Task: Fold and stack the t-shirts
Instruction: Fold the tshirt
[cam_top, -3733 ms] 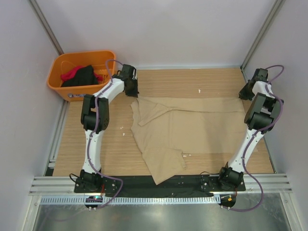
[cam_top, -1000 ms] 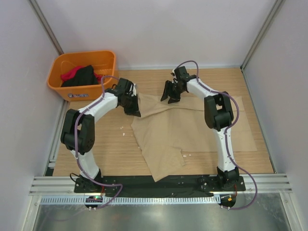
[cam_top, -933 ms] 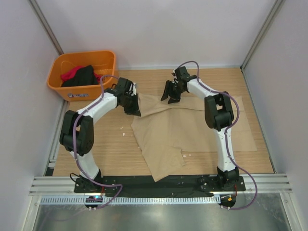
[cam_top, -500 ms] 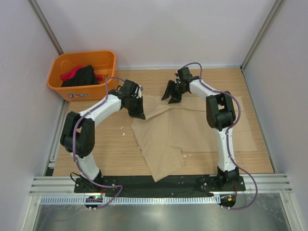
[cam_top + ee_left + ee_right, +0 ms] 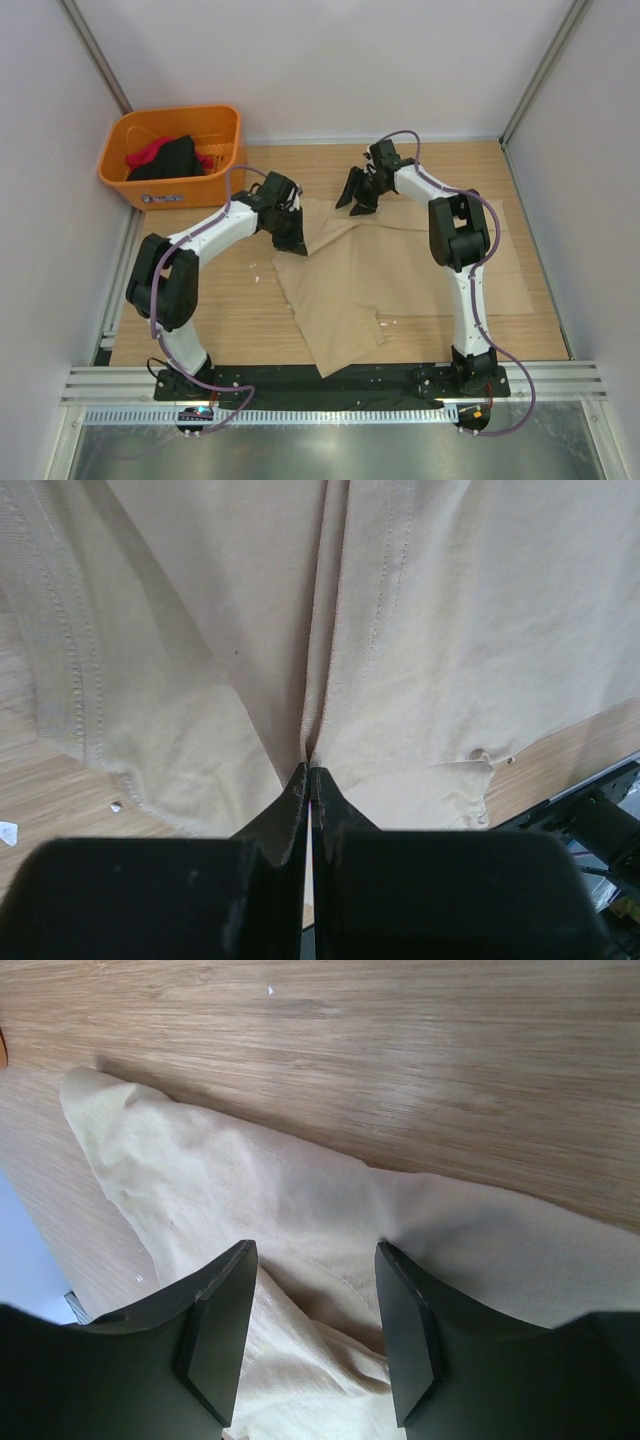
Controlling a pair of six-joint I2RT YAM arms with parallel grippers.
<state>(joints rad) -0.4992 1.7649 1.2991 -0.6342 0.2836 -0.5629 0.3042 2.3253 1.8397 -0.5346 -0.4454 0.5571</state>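
The basket [image 5: 180, 111] at 10 o'clock holds dark and red garments, count not discernible. One tan shirt [image 5: 400, 270] lies on the table [image 5: 220, 310], with its 6 o'clock corner over the black strip [image 5: 380, 378]. The left gripper [image 5: 309, 773] is clenched on a shirt fold. The right gripper [image 5: 315, 1250] is released at the shirt's 12 o'clock edge. Bare wood lies at 9 o'clock.

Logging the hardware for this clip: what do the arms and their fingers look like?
The left arm and right arm have white links, black joints and a purple cable looped along each. The fingers are plain black wedges tapering to the tips; no markings are visible.
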